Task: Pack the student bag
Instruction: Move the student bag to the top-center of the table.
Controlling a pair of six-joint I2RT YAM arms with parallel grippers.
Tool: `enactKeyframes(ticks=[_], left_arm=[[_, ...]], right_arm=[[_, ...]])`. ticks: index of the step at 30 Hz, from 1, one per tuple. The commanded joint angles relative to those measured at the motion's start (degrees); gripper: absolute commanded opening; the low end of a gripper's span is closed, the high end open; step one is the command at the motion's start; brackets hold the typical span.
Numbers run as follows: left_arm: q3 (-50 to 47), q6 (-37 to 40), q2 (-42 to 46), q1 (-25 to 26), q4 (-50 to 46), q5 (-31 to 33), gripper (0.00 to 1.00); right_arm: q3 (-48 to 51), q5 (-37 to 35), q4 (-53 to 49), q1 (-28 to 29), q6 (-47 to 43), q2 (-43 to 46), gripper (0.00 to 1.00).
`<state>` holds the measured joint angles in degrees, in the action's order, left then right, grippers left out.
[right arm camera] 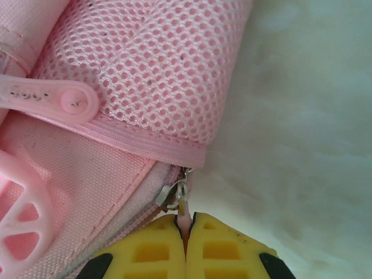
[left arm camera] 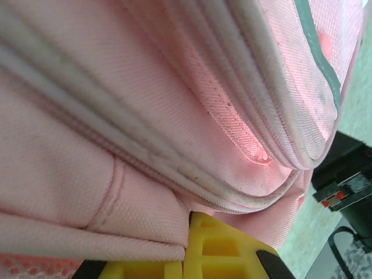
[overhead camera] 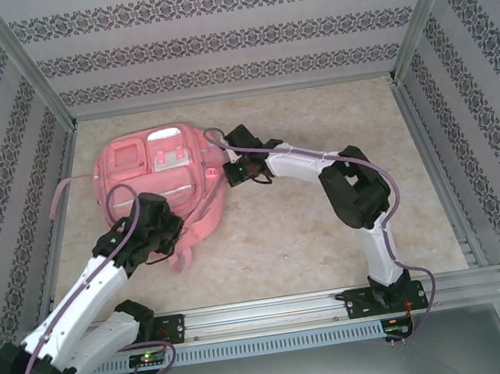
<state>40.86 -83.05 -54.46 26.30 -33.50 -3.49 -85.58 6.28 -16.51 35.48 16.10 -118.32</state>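
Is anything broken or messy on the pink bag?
Nothing looks broken. The student bag lies flat on the table, a bit rumpled. Its white trim has small dark smudges. The right fingers pinch the zip pull.

The student bag (overhead camera: 143, 178) lies flat on the far left part of the tabletop (overhead camera: 330, 232). The left gripper (overhead camera: 172, 236) is at the bag's near edge, fingers (left arm camera: 221, 247) closed on a fold of fabric. The right gripper (overhead camera: 230, 173) is at the bag's right edge, pinching the zip pull (right arm camera: 183, 209) beside the mesh pocket (right arm camera: 157, 75).
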Motion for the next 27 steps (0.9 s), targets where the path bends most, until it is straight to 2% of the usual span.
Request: enactKeyframes(ticks=[1,11,14,15,16,19,20,24,27], left_arm=[[5.9,5.8,-3.0,2.8,3.7,-1.3,0.0],[15.9,5.0,-21.6,14.0,12.0,-2.1,0.0],[20.8,5.6,-27.0,16.0,10.4,-2.5,0.0],[22.4,6.2,-28.3,16.5,9.2,-2.1,0.03],[24.0,6.9,-29.5,16.8,7.8,-1.8,0.14],[26.9,8.4,-31.5,16.9,4.8,-1.4,0.51],[27.4,8.9,-31.6,16.9,3.8,-0.7,0.59],[28.5,10.9,-30.3,16.8,-2.4,3.5,0.86],[28.1,13.3,-28.3,15.3,-7.7,6.3,0.93]], right_arm=[[3.0,-11.7,-1.0,-8.3,0.9,5.3,0.0],[6.4,-12.8,-2.3,-16.7,-0.7,8.4,0.0],[6.0,-11.9,-3.1,-18.6,-0.6,8.3,0.0],[6.1,-11.7,-2.9,-18.9,-0.7,8.5,0.0],[6.3,-11.5,-3.0,-19.1,-0.7,8.8,0.05],[7.5,-11.1,-2.4,-19.1,-0.2,10.6,0.08],[8.2,-10.7,-2.1,-19.0,0.1,11.5,0.11],[11.5,-10.1,-0.7,-19.0,0.4,15.6,0.35],[14.6,-10.4,0.0,-19.1,0.7,19.5,0.42]])
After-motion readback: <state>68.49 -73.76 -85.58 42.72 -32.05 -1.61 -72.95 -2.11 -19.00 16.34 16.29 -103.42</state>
